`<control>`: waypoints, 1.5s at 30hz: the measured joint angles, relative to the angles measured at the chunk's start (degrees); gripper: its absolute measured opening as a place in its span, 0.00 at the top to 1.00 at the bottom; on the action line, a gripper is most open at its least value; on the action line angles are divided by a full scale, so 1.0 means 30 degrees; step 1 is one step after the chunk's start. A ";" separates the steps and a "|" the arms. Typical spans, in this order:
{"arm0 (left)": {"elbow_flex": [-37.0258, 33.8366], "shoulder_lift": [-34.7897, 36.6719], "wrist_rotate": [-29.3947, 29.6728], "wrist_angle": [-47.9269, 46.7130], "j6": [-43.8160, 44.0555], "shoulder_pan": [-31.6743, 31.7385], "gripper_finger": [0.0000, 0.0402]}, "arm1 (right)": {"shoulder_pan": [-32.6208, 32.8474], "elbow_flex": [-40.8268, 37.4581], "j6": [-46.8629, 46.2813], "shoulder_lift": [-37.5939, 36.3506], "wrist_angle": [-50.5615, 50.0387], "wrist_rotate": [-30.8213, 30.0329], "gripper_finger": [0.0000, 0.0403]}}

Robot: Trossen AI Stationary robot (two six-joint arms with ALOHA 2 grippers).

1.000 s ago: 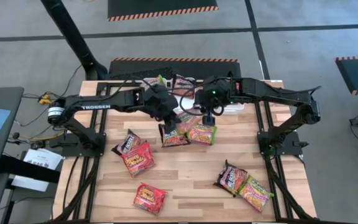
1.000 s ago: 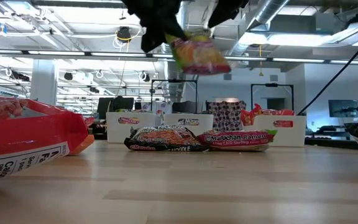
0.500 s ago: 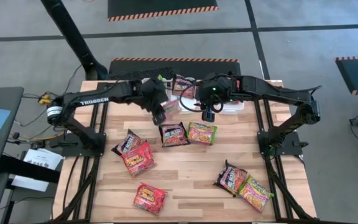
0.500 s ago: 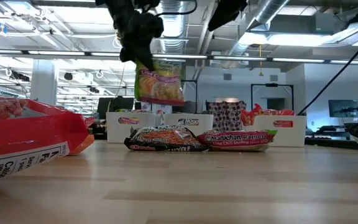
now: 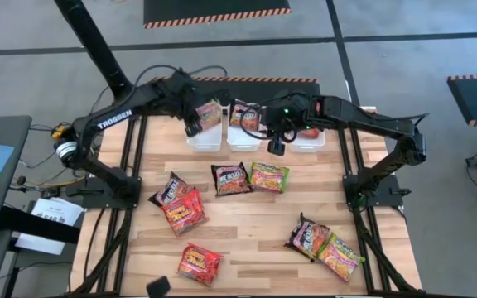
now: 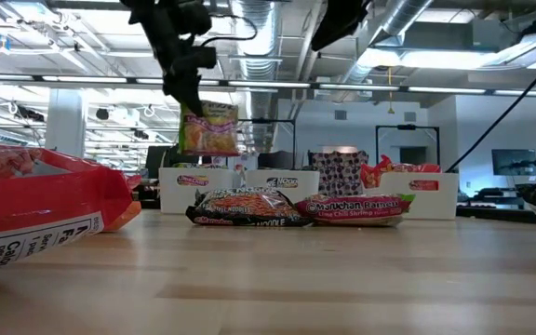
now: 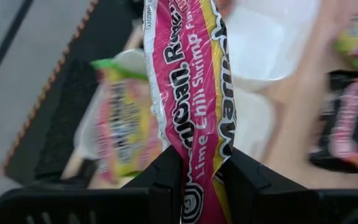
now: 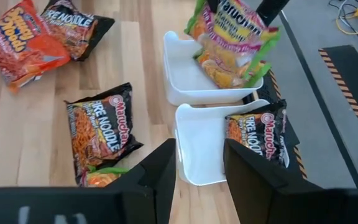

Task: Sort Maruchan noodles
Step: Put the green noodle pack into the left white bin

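My left gripper [image 5: 195, 124] is shut on a green-yellow Maruchan noodles packet [image 5: 210, 115] hanging over the left white tray [image 5: 205, 141], which has another green-yellow packet [image 7: 120, 127] in it. My right gripper [image 5: 276, 147] hovers open and empty above the near edge of the middle tray [image 8: 194, 146], in which lies a dark packet [image 8: 258, 138]. Loose on the table are dark [image 5: 230, 178], green-yellow [image 5: 269, 177] and red [image 5: 185, 209] packets. My left gripper pinches the packet between its two fingers [image 7: 166, 180] at its upper end [image 7: 199, 177]. The fingers slant down from above. The packet hangs below them [image 6: 209, 128], clear of the tray and slightly curled.
A third white tray [image 5: 306, 137] stands to the right of the other two along the far edge. More packets lie near the front: red [image 5: 199, 263], dark [image 5: 307, 236] and green-yellow [image 5: 339, 255]. Bare wood shows in the middle of the table.
My left gripper has swung toward the table's far left with the green-yellow packet, from above the centre packets to above the left tray. It has turned as it went, and the packet now hangs straighter below it.
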State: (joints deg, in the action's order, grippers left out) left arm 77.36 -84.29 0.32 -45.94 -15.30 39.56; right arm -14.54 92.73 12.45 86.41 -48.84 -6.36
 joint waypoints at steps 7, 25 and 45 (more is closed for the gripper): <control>0.0000 -0.0051 -0.3782 -0.0112 -0.1608 0.2710 0.83 | -0.0616 0.0000 -0.1200 0.0000 0.0059 -0.0003 0.61; 0.0000 -0.3777 -0.3517 -0.0056 -0.3989 0.3320 0.83 | -0.0943 0.0000 -0.2304 0.0007 0.0350 0.0005 0.61; 0.0000 -0.4466 -0.2646 0.0967 -0.4591 0.3327 0.71 | -0.0943 0.0000 -0.3208 0.0007 0.0445 -0.0003 0.61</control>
State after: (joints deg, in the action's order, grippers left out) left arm 77.36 -97.69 -7.62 -43.03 -29.07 49.54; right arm -17.37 92.73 2.83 86.43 -47.51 -6.37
